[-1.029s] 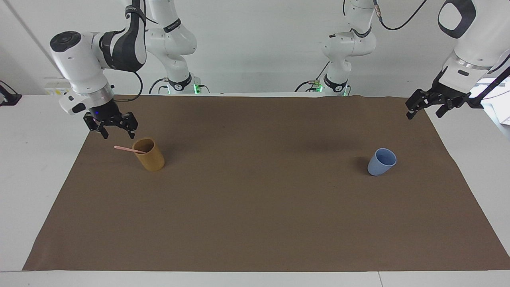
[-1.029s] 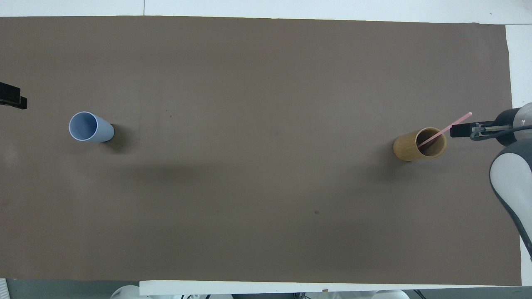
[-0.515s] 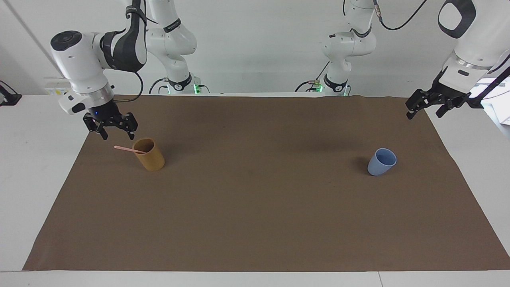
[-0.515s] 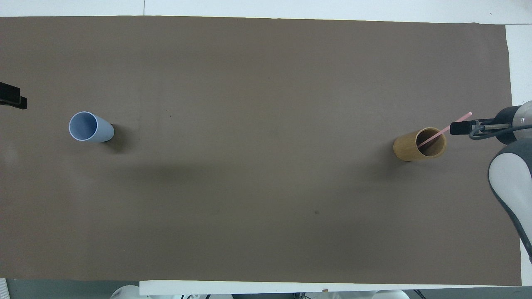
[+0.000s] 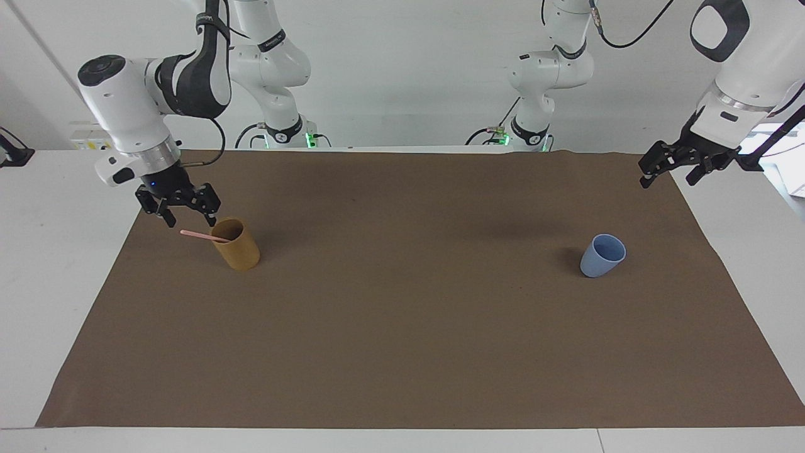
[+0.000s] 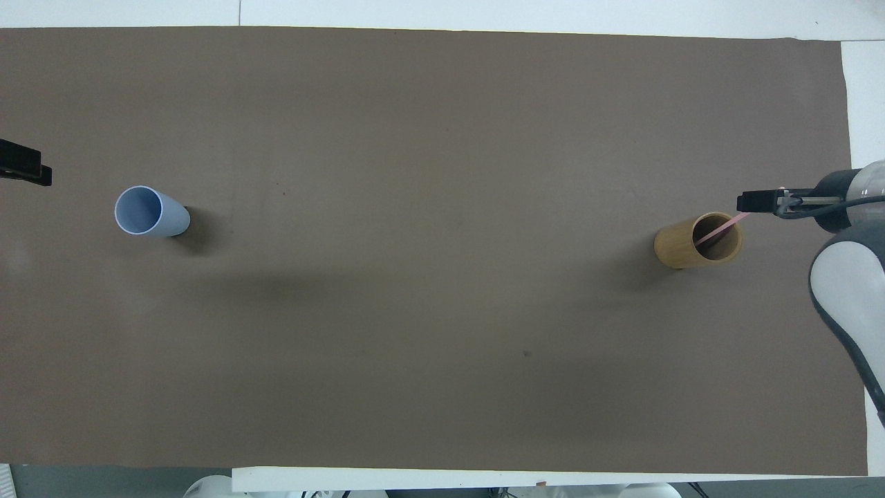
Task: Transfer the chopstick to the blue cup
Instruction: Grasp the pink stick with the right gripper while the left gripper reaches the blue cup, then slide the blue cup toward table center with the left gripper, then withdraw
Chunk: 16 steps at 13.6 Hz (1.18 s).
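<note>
The chopstick [image 5: 204,236] is seen leaning in the mustard-tan cup [image 5: 236,244], its free end sticking out toward nine o'clock in the facing view. The right gripper [image 5: 180,212] hangs just above it, fingers spread wide and empty. The blue cup [image 5: 602,255], well apart, holds nothing. The left gripper [image 5: 670,165] waits, fingers wide. Grasp, carry and insertion are all judged outstanding.

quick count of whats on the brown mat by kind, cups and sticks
cups: 2, the blue cup and the tan cup
chopsticks: 1, the pink chopstick leaning in the tan cup
total: 3
</note>
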### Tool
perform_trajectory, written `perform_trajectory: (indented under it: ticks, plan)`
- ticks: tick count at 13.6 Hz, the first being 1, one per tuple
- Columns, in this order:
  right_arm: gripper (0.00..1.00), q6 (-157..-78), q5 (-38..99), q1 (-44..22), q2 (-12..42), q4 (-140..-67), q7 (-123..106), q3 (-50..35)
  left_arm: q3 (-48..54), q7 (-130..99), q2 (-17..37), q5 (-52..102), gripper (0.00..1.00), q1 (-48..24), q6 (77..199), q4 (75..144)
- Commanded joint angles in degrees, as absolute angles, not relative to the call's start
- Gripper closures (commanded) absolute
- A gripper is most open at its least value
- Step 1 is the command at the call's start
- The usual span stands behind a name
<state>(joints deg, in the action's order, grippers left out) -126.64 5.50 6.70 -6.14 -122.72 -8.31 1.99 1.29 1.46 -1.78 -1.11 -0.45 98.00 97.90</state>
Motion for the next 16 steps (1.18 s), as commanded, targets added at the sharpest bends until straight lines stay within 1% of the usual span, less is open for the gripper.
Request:
perform_trajectory:
  ticks: [1, 2, 3, 4, 6, 7, 8, 9, 10, 13, 15, 16]
  plan:
    - [0.06, -128.23, 6.50, 7.47, -5.63, -122.96, -8.26, 1.58, 1.06, -0.95, -4.67, -1.05, 0.00, 0.00, 110.45, 112.04]
    - [0.08, -128.32, 6.42, 7.47, -4.84, -122.96, -8.96, 1.58, 1.14, -1.66, -3.18, -1.05, 0.00, 1.74, 113.18, 114.67]
    - [0.10, -128.41, 6.50, 7.56, -4.66, -122.96, -10.01, 1.58, 1.14, -1.76, -2.12, -1.05, 0.00, 2.19, 115.47, 116.35]
    - [0.14, -128.84, 6.50, 7.56, -4.57, -122.96, -10.28, 1.58, 1.14, -1.58, -1.85, -1.05, 0.00, 2.37, 118.36, 119.41]
    - [0.21, -128.24, 6.50, 7.65, -4.57, -123.13, -10.63, 1.58, 1.14, -1.32, -1.15, -1.05, 0.04, 3.59, 124.25, 123.12]
    - [0.26, -128.06, 6.50, 7.65, -4.66, -123.48, -11.42, 1.58, 1.23, -1.67, 0.60, -1.05, 0.08, 3.60, 125.50, 123.22]
    - [0.31, -127.88, 6.50, 8.26, -4.83, -123.83, -11.69, 1.58, 1.14, -2.54, 1.49, -1.05, 0.33, 3.26, 126.20, 123.22]
    - [0.35, -127.71, 6.42, 8.61, -5.10, -124.53, -11.86, 1.58, 1.23, -4.11, 1.93, -1.05, 0.87, 3.08, 126.56, 123.22]
    - [0.38, -127.71, 6.50, 8.70, -5.10, -124.54, -12.56, 1.58, 1.23, -4.22, 2.11, -1.05, 1.00, 3.08, 126.74, 123.22]
    - [0.50, -126.48, 6.42, 8.79, -5.19, -124.54, -13.18, 1.58, 1.32, -4.83, 3.33, -1.05, 1.00, 2.29, 128.57, 122.96]
    - [0.56, -125.78, 6.42, 8.70, -5.27, -124.54, -13.18, 1.58, 1.32, -11.20, 4.39, -1.05, 1.00, -1.47, 130.95, 122.78]
    - [0.56, -125.77, 6.42, 8.61, -5.19, -124.45, -13.27, 1.58, 1.32, -16.99, 4.66, -1.05, 1.00, -5.06, 131.13, 122.44]
